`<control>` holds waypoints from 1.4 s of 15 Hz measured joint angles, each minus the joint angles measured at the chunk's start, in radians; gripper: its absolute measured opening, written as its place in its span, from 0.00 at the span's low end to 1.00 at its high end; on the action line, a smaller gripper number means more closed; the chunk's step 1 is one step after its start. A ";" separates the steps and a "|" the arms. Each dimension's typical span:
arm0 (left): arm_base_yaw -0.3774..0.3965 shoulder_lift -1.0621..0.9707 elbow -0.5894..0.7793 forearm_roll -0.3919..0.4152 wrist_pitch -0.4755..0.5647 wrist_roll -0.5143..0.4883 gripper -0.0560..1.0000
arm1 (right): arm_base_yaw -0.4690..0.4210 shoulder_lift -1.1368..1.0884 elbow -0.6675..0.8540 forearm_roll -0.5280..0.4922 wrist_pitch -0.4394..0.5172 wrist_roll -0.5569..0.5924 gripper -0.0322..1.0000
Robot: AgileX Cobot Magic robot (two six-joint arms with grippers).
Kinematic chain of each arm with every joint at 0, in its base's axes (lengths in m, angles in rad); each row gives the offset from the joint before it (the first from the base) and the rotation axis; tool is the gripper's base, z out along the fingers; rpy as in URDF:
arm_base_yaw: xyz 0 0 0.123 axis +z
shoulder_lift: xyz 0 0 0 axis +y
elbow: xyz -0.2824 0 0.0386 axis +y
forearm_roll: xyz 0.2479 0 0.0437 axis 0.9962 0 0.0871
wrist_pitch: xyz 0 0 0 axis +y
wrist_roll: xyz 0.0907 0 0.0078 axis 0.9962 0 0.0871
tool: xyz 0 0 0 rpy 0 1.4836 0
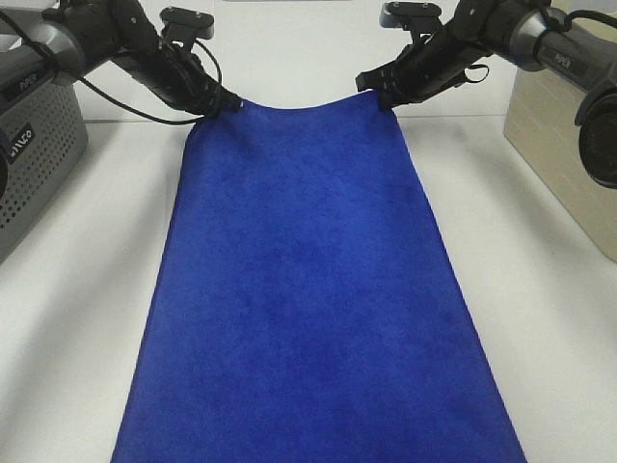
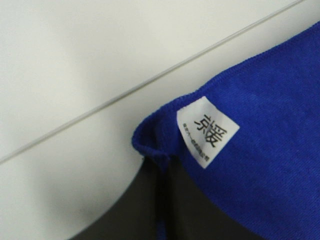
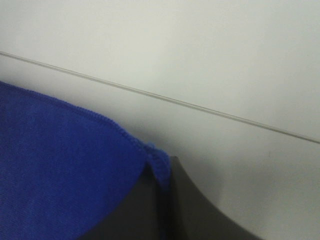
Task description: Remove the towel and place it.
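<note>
- On the white table (image 1: 77,289), the towel (image 1: 308,309) lies as one long royal-blue sheet, running from the two grippers at its far edge down past the near edge of the high view.
- Left gripper (image 1: 227,102): jaws pressed together on the towel's far left corner. Wrist view shows that corner (image 2: 150,142) folded into a small loop right at the dark finger (image 2: 135,210), cloth trailing away from the jaws.
- White tag (image 2: 207,131) with dark printed characters sits on the towel just beside the left jaws, lying flat on the plush surface.
- Right gripper (image 1: 378,95): jaws clamped on the far right corner. Wrist view shows the hemmed corner (image 3: 157,165) pinched against the dark finger (image 3: 200,210), the rest of the cloth spreading off to one side of the jaws.
- Between the two grippers the far hem sags in a shallow curve, lowest about midway.
- Cloth below the jaws looks smooth, no strong folds; side edges spread wider toward the near end.
- Grey perforated box (image 1: 39,154) stands outboard of the left gripper, well apart from the towel.
- Beige box (image 1: 564,154) stands outboard of the right gripper, also clear of the cloth.
- Thin seam line (image 3: 200,107) crosses the table beyond the right jaws; a like line shows beyond the left jaws.
</note>
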 joint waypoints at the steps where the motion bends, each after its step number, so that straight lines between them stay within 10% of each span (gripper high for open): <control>1: 0.000 0.000 0.000 0.000 -0.021 0.009 0.06 | 0.000 0.000 -0.001 -0.004 -0.017 -0.002 0.05; 21: -0.018 0.082 0.000 0.019 -0.259 0.115 0.06 | -0.001 0.073 -0.001 -0.023 -0.171 -0.011 0.05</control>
